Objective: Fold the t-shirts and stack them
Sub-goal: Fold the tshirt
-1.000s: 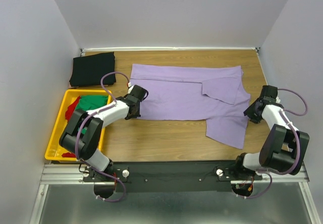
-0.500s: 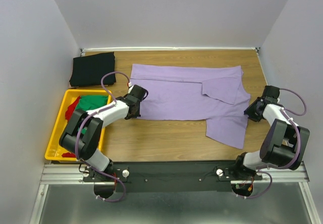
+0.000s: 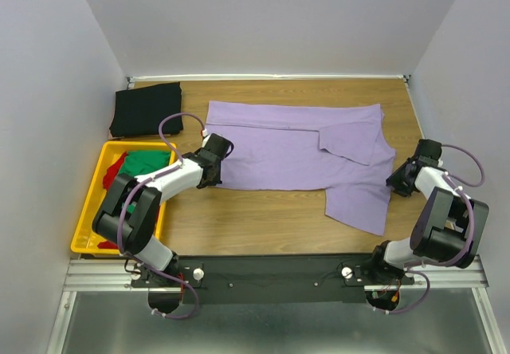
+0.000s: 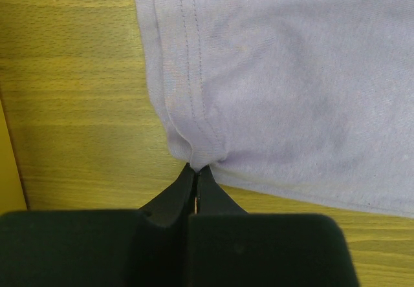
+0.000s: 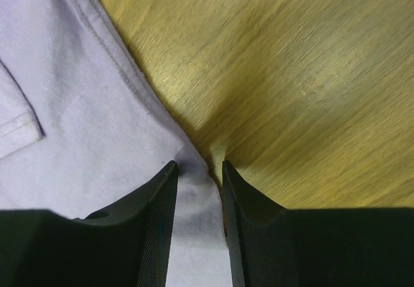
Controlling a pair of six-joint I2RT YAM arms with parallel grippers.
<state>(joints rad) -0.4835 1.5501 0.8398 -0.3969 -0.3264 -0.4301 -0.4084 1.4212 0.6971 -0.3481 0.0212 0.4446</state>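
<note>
The lavender t-shirt [image 3: 295,147] lies spread across the table, one sleeve folded in and a flap reaching toward the near right. My left gripper [image 3: 212,180] [image 4: 196,167] is shut on the shirt's near-left hem corner [image 4: 194,150]. At the shirt's right edge my right gripper [image 3: 398,180] [image 5: 197,165] is low on the table. Its jaws stand apart, straddling a small ridge of the lavender edge [image 5: 191,190] without pinching it. A folded black t-shirt [image 3: 146,108] sits at the far left. A green t-shirt [image 3: 147,163] and a red one [image 3: 115,169] lie in the crate.
The yellow crate [image 3: 90,210] stands at the left, beside the left arm. Grey walls close in the table on the left, right and back. Bare wood [image 3: 263,218] shows between the shirt and the arm bases.
The right gripper has come down a little at the shirt's edge, and its jaws have narrowed slightly. The left gripper and its hold have not moved.
</note>
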